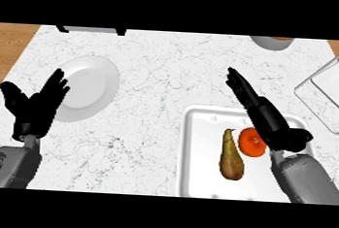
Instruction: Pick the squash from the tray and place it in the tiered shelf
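On the white tray (200,137) at the counter's near right: squash (232,158), lying untouched beside an orange fruit (252,142). Right hand (269,118) above, fingers straight, holding nothing. Left hand (35,106) open, resting near the plate (91,85). Pick and shelf (331,90) placement both outstanding.

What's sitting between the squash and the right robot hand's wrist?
In the head view, an orange fruit lies on the tray between the squash and the right robot hand.
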